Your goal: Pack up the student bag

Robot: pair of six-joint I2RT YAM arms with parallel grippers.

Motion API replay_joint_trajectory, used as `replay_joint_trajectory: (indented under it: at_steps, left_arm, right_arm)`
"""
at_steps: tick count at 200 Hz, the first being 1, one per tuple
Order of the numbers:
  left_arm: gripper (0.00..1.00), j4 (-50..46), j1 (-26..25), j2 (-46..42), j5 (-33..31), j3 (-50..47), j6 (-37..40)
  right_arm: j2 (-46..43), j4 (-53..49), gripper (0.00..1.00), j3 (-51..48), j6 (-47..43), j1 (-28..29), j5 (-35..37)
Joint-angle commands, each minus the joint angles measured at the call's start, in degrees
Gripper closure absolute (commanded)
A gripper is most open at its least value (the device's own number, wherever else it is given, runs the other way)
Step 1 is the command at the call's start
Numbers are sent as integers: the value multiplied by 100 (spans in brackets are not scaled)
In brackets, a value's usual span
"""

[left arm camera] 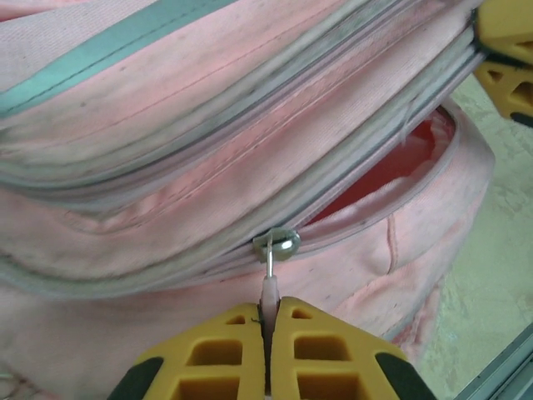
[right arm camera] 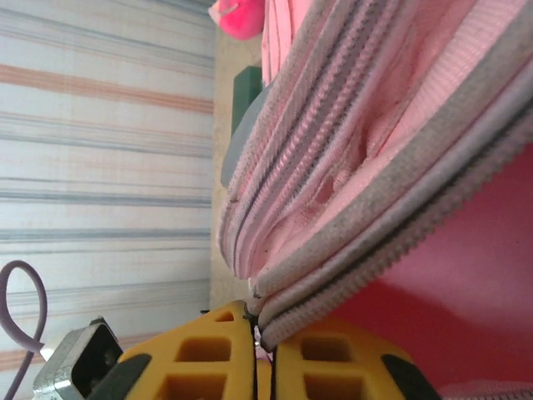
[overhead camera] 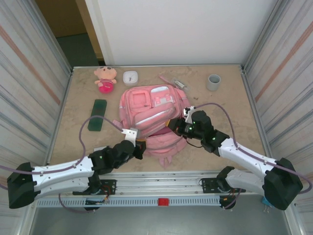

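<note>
1. The student bag (overhead camera: 154, 115) lay flat in the middle of the counter (overhead camera: 220, 147), front pockets up. Its near end sat between the two pincers.
2. The left arm lay low and long from its base at the near left. Its forearm was almost level and pointed right and slightly far, toward the bag's near-left edge.
3. The left pincer (left arm camera: 268, 312) was pressed together on the pink zipper pull (left arm camera: 270, 292), which hung from a metal slider (left arm camera: 277, 243) on the bag's zipper line. To the right of the slider the zipper stood parted and showed red lining (left arm camera: 391, 171).
4. The right arm rose from its base at the near right, bent at the elbow. Its wrist angled left toward the bag's near-right side.
5. The right pincer (right arm camera: 254, 337) pinched the grey zipper rim of the student bag, its yellow fingers closed with the rim between them.
6. A plush doll (overhead camera: 106, 79), a small white dish (overhead camera: 130, 77) and a grey cup (overhead camera: 213, 82) stood along the far edge. A dark green flat case (overhead camera: 98, 115) lay left of the bag.
</note>
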Motion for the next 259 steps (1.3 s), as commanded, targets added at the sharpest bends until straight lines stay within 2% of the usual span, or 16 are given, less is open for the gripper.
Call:
replay_joint_trajectory:
  at_steps: [1,17,30,78,118,133,157,174,203,243,251,259]
  left_arm:
    - [100,377,65,117,25,121,282]
    - [100,573,60,315,93,212,314]
    - [100,855,67,460,162,221,312]
    - [100,1143,65,691,491,415,381]
    - [100,1210,66,541,479,346,477]
    - [100,1210,70,449,450,321,543]
    - [100,898,78,330,96,297,509]
    - [100,617,150,194,-171,204,410]
    - [100,141,318,-321,-270,-110,87]
    - [100,-81,459,-1223,-413,-654,58]
    - [100,-61,517,-1343,-367,-722,83]
    - [100,19,577,-1432,-275,-778,125]
  right_arm:
    - [-327,-90,73,67,-205,-66,91]
    - [-312,-64,52,0,53,97,257]
    - [-277,-3,42,-85,276,297,501]
    - [97,603,36,-282,742,948,1243]
    - [756,869,35,139,585,1010,1180]
    - [1015,1055,40,276,575,1009,1086]
    - [1066,1111,65,286,551,976,1156]
    - [954,951,73,325,410,885,1059]
    - [665,524,87,391,83,579,473]
    - [357,-109,88,612,-297,-155,-676]
    - [276,-296,84,658,-365,-272,-729]
    - [187,-510,72,712,-461,-326,-651]
